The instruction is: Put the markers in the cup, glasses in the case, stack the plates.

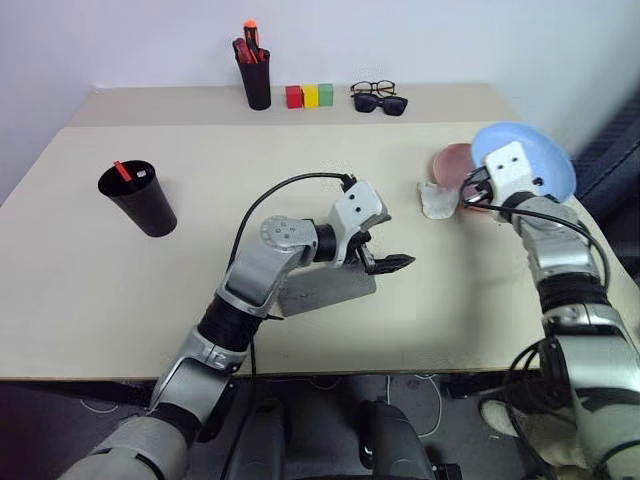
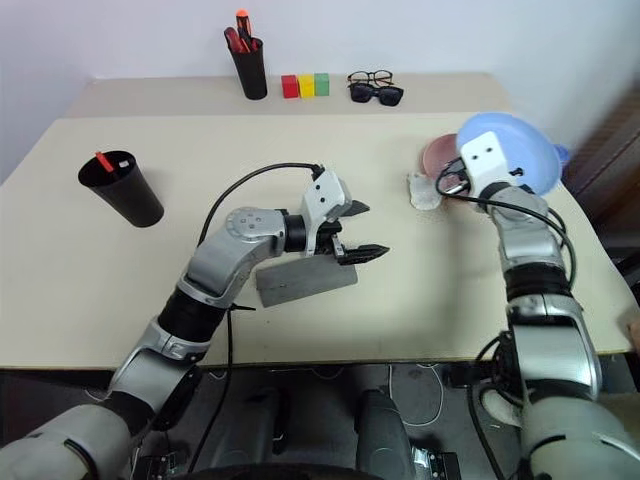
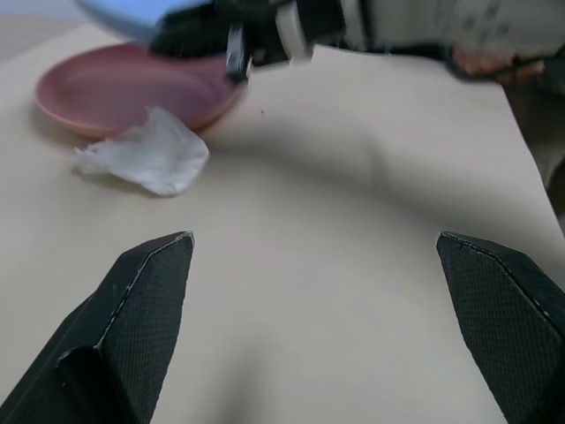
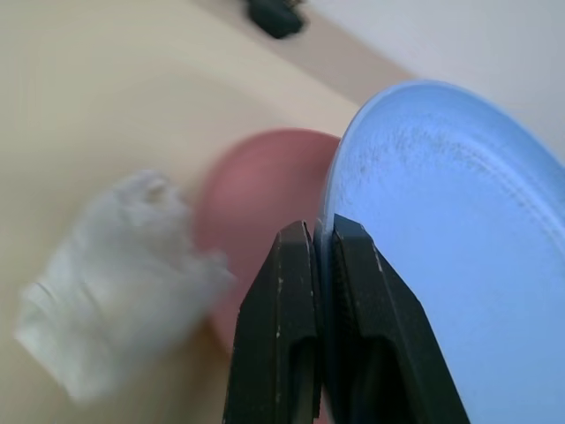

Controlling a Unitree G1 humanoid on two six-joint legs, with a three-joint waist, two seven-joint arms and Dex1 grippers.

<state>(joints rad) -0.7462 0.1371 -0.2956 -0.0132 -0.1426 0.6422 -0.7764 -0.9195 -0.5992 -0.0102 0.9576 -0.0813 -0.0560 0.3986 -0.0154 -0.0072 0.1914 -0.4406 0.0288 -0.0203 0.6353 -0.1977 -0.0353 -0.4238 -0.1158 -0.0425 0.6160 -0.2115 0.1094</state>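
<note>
My right gripper (image 4: 313,234) is shut on the rim of the light blue plate (image 1: 535,160), which hangs tilted above the table's right side. The salmon pink plate (image 1: 450,160) lies flat on the table just left of it. My left gripper (image 2: 362,230) stands open and holds nothing, hovering at the table's middle over the grey case (image 2: 305,280). The black cup (image 1: 140,200) stands at the left with a red-capped marker (image 1: 122,171) in it. The wire-rimmed glasses (image 1: 372,88) rest at the back edge.
A crumpled white tissue (image 1: 438,198) lies beside the pink plate. At the back stand a black pen holder (image 1: 256,75) with red pens, three coloured blocks (image 1: 309,96) and dark sunglasses (image 1: 381,104) in front of the glasses.
</note>
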